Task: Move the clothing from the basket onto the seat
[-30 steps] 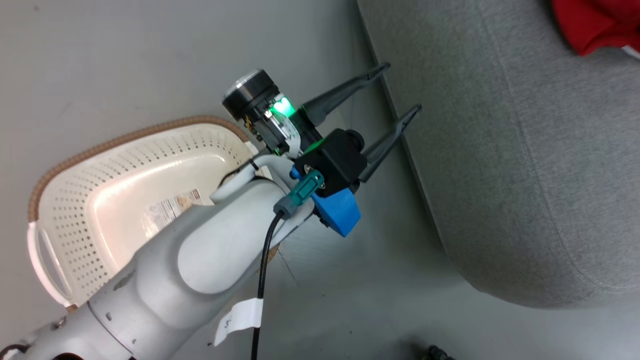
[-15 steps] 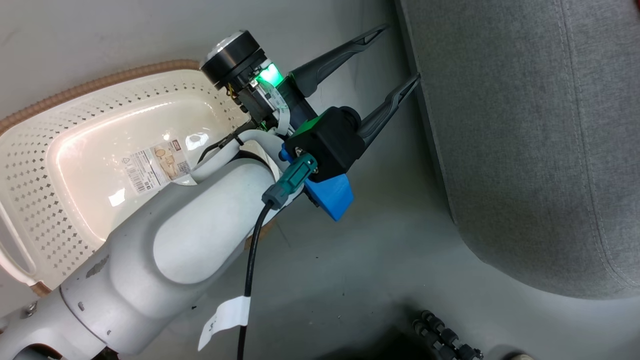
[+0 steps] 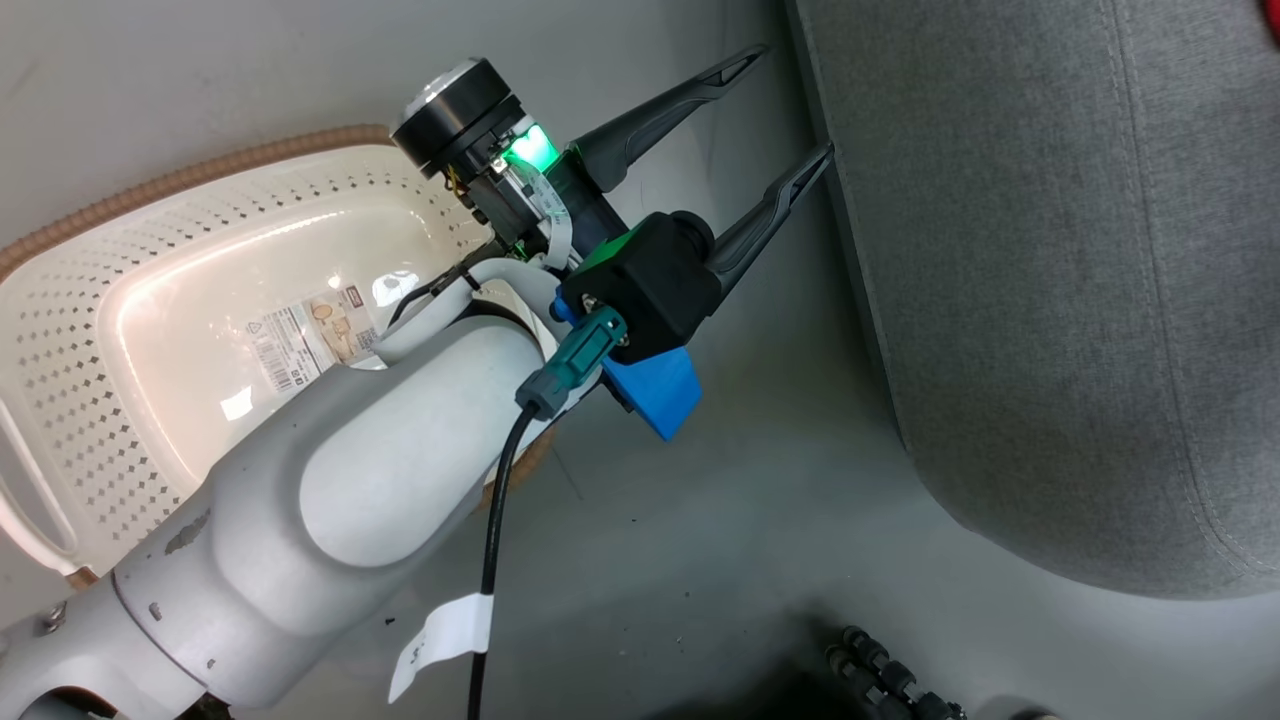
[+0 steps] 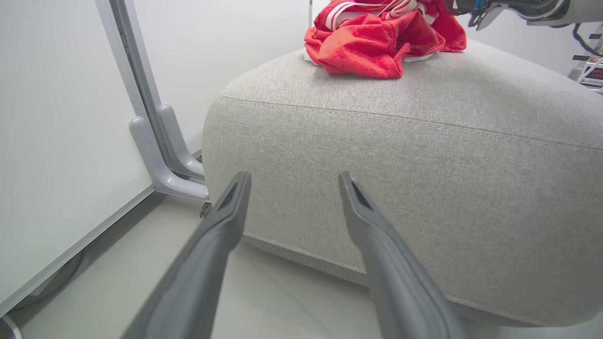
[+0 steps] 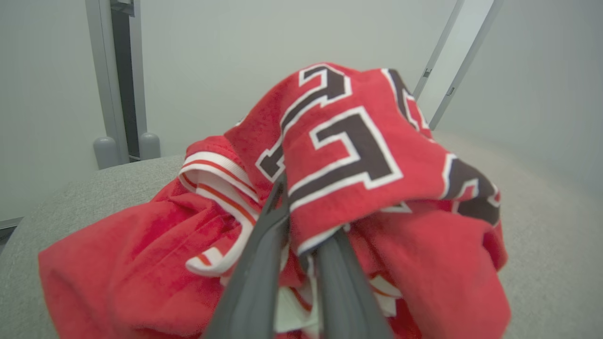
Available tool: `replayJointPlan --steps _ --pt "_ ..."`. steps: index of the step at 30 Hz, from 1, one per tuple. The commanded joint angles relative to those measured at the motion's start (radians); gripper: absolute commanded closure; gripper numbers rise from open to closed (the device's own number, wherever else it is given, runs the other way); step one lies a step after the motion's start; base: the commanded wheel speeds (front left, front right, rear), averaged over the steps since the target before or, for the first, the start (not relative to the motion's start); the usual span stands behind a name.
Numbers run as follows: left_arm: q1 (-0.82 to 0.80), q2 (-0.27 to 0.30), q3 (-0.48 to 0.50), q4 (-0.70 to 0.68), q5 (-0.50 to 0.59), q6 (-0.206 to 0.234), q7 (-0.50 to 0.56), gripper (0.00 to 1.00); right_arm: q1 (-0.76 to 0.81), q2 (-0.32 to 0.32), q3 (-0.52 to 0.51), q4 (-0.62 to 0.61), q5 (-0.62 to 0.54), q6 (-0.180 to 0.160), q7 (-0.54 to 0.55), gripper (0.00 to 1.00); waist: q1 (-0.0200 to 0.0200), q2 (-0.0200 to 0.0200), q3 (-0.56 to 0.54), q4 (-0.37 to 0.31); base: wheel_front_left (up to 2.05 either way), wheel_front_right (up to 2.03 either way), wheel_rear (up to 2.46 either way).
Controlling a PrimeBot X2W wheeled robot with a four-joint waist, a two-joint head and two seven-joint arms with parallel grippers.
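Observation:
The cream basket (image 3: 90, 400) lies at the left of the head view, with a barcode label (image 3: 305, 340) on its bare bottom. My left gripper (image 3: 794, 100) is open and holds nothing, its fingertips close to the side of the grey seat (image 3: 1050, 300). In the left wrist view my left gripper (image 4: 294, 178) faces the seat (image 4: 424, 165), and the red clothing (image 4: 377, 42) is heaped on top. My right gripper (image 5: 301, 226) is shut on the jersey (image 5: 348, 155), which drapes over its fingers. Plain red cloth (image 5: 122, 263) lies below on the seat (image 5: 94, 183).
A white panel with a grey metal foot (image 4: 158, 146) stands just left of the seat. A black ribbed object (image 3: 880, 670) lies on the floor near the head view's bottom edge. My right arm (image 4: 518, 7) hangs over the seat's far side.
The head camera has swung, so the basket fills more of the left and the red clothing has slid out at the top right. My left gripper stays open beside the seat.

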Motion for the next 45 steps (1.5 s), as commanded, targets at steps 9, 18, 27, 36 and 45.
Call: replayJointPlan --steps 9,18,27,36,45 --pt "0.037 -0.033 0.014 0.059 -0.042 0.023 -0.076 0.00 0.169 0.022 0.013 -0.099 -0.032 0.000 -0.003 0.00 -0.0001 0.0000 -0.140 0.007 0.00 0.00 0.00" --pt "0.123 -0.051 0.105 0.111 -0.111 0.072 -0.115 0.00 0.310 0.045 0.090 -0.235 -0.064 0.000 -0.003 0.00 -0.0001 0.0000 -0.318 0.047 0.00 0.00 0.00" --pt "0.288 -0.055 0.322 0.056 -0.124 0.108 -0.117 0.00 0.400 0.053 0.257 -0.304 -0.068 0.000 -0.003 0.00 -0.0001 0.0000 -0.492 0.138 0.00 0.00 0.00" --pt "0.489 -0.093 0.575 0.025 -0.085 0.104 -0.117 0.00 0.478 0.075 0.411 -0.316 -0.044 0.000 -0.003 0.00 -0.0001 0.0000 -0.620 0.227 0.00 0.00 0.00" --pt "0.662 -0.152 0.748 0.000 0.001 0.055 -0.116 0.00 0.571 0.098 0.503 -0.297 -0.006 0.000 -0.003 0.00 -0.0001 0.0000 -0.707 0.293 0.00 0.00 0.00"
